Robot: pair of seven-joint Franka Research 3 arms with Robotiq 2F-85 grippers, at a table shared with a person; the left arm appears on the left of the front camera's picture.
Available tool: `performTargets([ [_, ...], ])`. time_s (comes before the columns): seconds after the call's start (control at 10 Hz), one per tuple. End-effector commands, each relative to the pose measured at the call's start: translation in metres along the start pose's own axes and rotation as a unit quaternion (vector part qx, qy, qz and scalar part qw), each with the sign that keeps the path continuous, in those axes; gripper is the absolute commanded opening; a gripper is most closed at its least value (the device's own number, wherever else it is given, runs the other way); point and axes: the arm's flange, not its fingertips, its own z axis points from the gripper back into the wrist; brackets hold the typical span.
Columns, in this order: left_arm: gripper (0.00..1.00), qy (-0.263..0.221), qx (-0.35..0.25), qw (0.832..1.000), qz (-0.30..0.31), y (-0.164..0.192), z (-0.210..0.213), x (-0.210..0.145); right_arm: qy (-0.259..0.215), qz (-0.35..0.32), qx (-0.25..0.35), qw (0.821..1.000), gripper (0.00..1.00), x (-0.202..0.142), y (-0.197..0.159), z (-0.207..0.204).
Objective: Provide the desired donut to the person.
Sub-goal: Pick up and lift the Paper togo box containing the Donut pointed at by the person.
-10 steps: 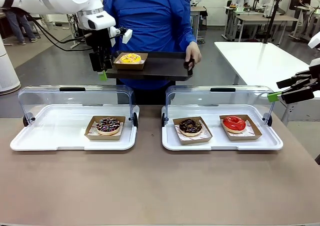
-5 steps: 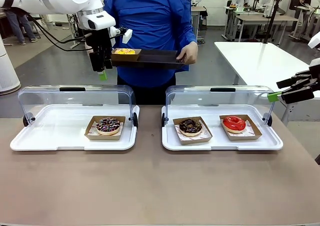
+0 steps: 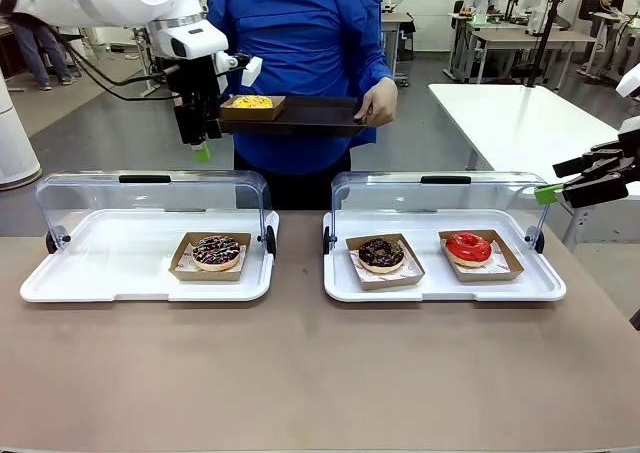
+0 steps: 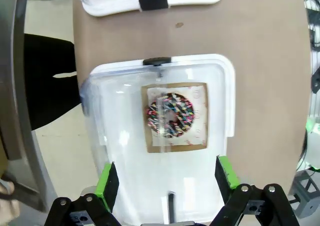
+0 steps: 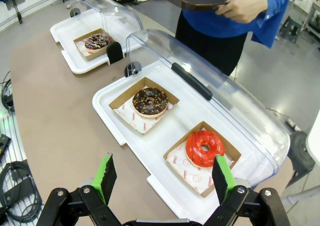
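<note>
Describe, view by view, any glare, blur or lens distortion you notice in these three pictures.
Front view: evenly lit and sharp, with pale reflections on the left clear domed plastic lid. Left wrist view: the sprinkled chocolate donut looks smeared and hazy, with white glare around it. Right wrist view: crisp on the red-glazed donut; wide-angle perspective makes the far white tray look much smaller.
</note>
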Motion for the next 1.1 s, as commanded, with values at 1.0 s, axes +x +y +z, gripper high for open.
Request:
performTargets([
  [1.0,1.0,-0.341,0.099,0.905,0.234,-0.176,-0.012,-0.308,-0.005,0.006,0.003,1.0,1.0,-0.001,-0.001,-0.002],
])
